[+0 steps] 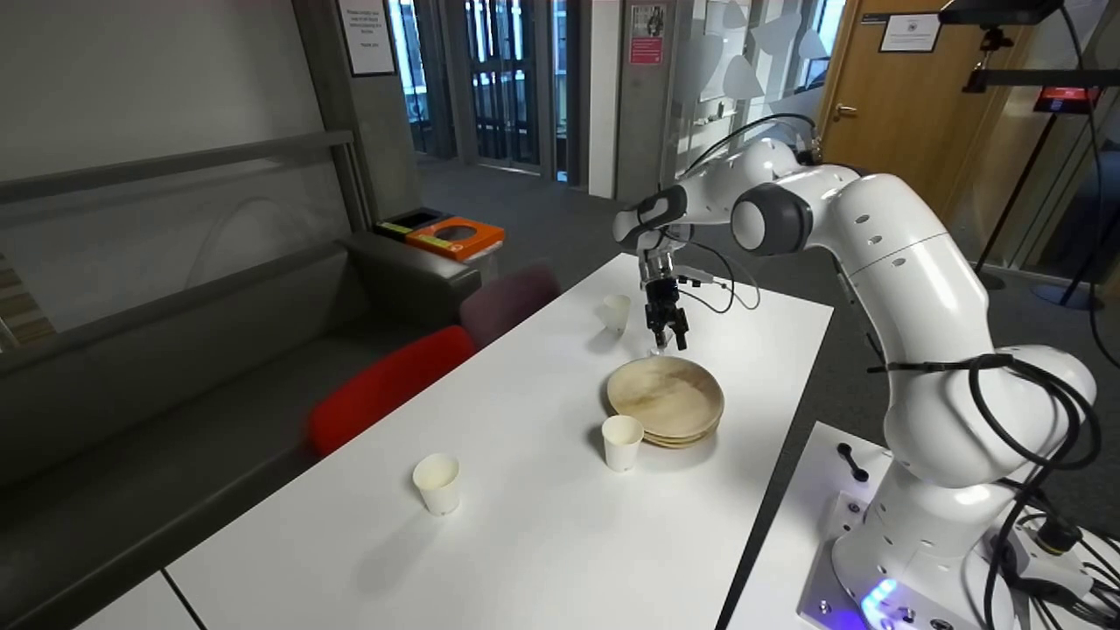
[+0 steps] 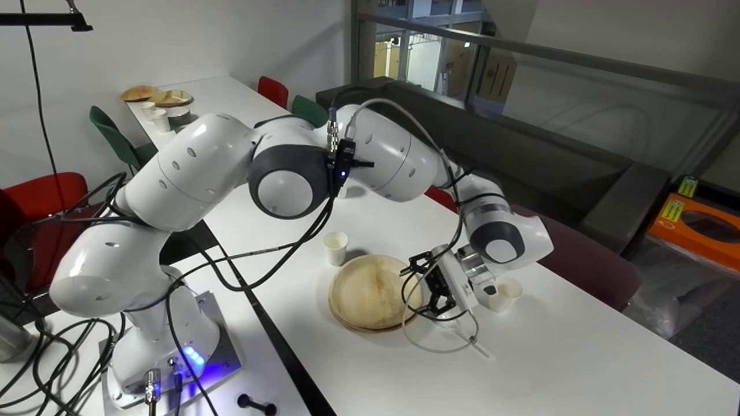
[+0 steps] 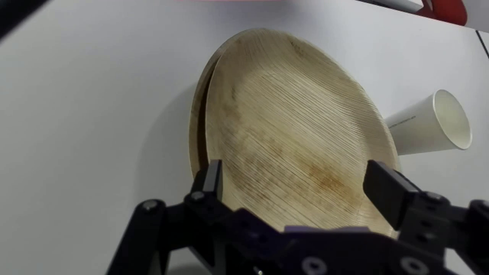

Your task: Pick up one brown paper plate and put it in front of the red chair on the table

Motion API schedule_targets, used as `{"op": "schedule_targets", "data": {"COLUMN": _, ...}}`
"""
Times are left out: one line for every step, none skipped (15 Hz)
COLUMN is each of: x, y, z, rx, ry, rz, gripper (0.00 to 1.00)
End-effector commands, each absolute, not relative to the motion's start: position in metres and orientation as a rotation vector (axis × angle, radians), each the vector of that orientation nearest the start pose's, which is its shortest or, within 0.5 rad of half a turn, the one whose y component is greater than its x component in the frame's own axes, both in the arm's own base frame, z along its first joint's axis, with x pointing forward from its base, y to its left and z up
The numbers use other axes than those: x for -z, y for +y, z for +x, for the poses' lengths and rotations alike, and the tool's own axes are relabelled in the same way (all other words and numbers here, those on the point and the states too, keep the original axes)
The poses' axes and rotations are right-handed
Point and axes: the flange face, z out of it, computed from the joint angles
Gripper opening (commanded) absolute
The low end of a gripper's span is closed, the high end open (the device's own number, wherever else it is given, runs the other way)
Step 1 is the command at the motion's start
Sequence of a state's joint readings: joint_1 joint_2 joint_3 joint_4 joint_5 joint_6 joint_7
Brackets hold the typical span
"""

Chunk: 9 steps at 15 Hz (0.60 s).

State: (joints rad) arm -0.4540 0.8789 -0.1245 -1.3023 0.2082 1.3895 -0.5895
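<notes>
The brown paper plate (image 1: 665, 394) lies on top of a stack of like plates on the white table (image 1: 525, 542); it also shows in an exterior view (image 2: 373, 292) and in the wrist view (image 3: 290, 114). A lower plate's rim (image 3: 196, 126) shows at its left, with a gap between them. My gripper (image 3: 294, 168) is open and empty, its fingers apart over the plate's near part in the wrist view. In an exterior view the gripper (image 1: 671, 339) is at the stack's far edge; I cannot tell whether it touches. The red chair (image 1: 389, 385) stands at the table's long side.
A white cup (image 1: 622, 443) stands against or close beside the stack. Another cup (image 1: 616, 312) is near my gripper, and a third (image 1: 437, 483) is further along the table. A purple chair (image 1: 510, 304) adjoins the red one. A loose cable (image 2: 442, 351) hangs by the gripper.
</notes>
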Motion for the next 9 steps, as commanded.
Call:
{"op": "schedule_targets", "data": {"x": -0.185, "y": -0.334, "z": 0.567, "rx": -0.816, "ry": 0.018, "rz": -2.482, "gripper": 1.0}}
{"op": "schedule_targets", "data": {"x": -0.183, "y": -0.336, "z": 0.569, "rx": -0.818, "ry": 0.017, "rz": -2.481, "gripper": 1.0}}
{"op": "schedule_targets", "data": {"x": -0.182, "y": -0.338, "z": 0.569, "rx": -0.822, "ry": 0.019, "rz": -2.48, "gripper": 1.0}}
{"op": "schedule_targets", "data": {"x": -0.18, "y": -0.339, "z": 0.57, "rx": -0.827, "ry": 0.018, "rz": -2.477, "gripper": 1.0}}
{"op": "schedule_targets", "data": {"x": -0.179, "y": -0.34, "z": 0.571, "rx": -0.829, "ry": 0.016, "rz": -2.477, "gripper": 1.0}}
{"op": "schedule_targets", "data": {"x": -0.177, "y": -0.341, "z": 0.572, "rx": -0.833, "ry": 0.014, "rz": -2.477, "gripper": 1.0}}
{"op": "schedule_targets", "data": {"x": -0.175, "y": -0.341, "z": 0.573, "rx": -0.839, "ry": 0.012, "rz": -2.477, "gripper": 1.0}}
{"op": "schedule_targets", "data": {"x": -0.174, "y": -0.341, "z": 0.574, "rx": -0.842, "ry": 0.011, "rz": -2.477, "gripper": 1.0}}
{"op": "schedule_targets", "data": {"x": -0.171, "y": -0.341, "z": 0.575, "rx": -0.85, "ry": 0.007, "rz": -2.475, "gripper": 1.0}}
